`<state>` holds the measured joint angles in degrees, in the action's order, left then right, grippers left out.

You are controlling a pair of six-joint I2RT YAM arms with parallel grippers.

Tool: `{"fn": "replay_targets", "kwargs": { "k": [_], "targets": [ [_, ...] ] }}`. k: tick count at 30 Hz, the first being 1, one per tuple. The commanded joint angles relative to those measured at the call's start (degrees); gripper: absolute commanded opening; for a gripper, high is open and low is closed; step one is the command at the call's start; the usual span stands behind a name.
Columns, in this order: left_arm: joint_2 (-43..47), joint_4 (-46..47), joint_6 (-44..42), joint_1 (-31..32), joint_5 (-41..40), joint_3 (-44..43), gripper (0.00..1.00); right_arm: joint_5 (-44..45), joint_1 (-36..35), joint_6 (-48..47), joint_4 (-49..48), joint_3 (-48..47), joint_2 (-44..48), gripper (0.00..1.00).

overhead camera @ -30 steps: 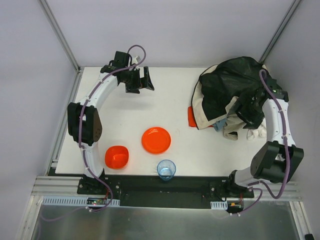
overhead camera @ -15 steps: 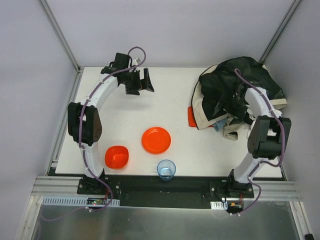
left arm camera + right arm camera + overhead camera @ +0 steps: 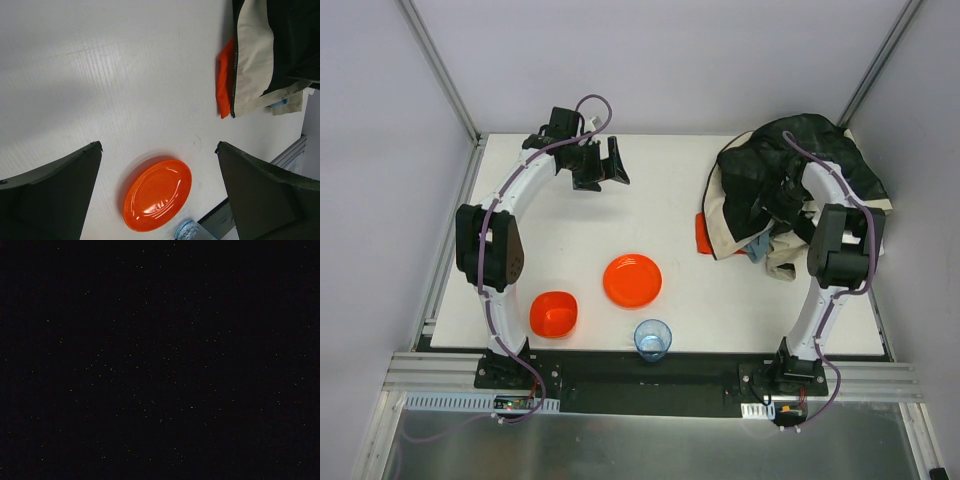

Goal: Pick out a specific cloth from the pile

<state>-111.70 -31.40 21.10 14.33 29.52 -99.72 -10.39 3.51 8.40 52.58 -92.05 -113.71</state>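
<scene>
Since a second ago the right arm (image 3: pixel 840 235) has swung in off the table's right edge, and its wrist is now sunk in the pile (image 3: pixel 760 175). The right gripper is buried and its camera is black, so its grip can't be told. The left gripper (image 3: pixel 612 165) hangs spread wide and empty over the white table (image 3: pixel 670 200). The cloth (image 3: pixel 701 233) peeks from under cream fabric (image 3: pixel 720 225) at the pile's left edge. Pale grey walls (image 3: pixel 720 60), aluminium corner posts (image 3: pixel 440 70).

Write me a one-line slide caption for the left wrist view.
Open left tool frames the orange plate; the cloth peeks orange-red from under the cream edge of the pile.
</scene>
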Motion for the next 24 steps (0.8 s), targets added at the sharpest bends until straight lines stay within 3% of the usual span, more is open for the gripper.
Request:
{"fn": "replay_targets", "kwargs": {
  "k": [1, 4, 8, 11, 24],
  "targets": [
    [1.22, 1.34, 1.66, 0.53, 1.16, -2.32, 0.99, -5.51, -0.26, -0.76, 0.60, -0.85, -2.48, 0.63],
    [1.40, 1.34, 2.36, 0.53, 1.16, -2.49, 0.99, -7.53, -0.34, -1.20, 0.07, -0.15, -3.01, 0.53],
    [1.40, 1.34, 1.93, 0.53, 1.59, -2.58, 0.99, -10.43, -0.52, -1.29, -0.45, 0.29, -3.01, 0.15],
    [1.13, 1.34, 2.01, 0.53, 2.30, -2.67, 0.99, -12.37, -0.61, -0.85, -0.81, 0.47, -1.87, 0.01],
    [1.66, 1.34, 2.01, 0.53, 2.30, -2.06, 0.99, -25.28, -1.40, 2.66, -5.90, -6.90, 6.04, 0.01]
  ]
}}
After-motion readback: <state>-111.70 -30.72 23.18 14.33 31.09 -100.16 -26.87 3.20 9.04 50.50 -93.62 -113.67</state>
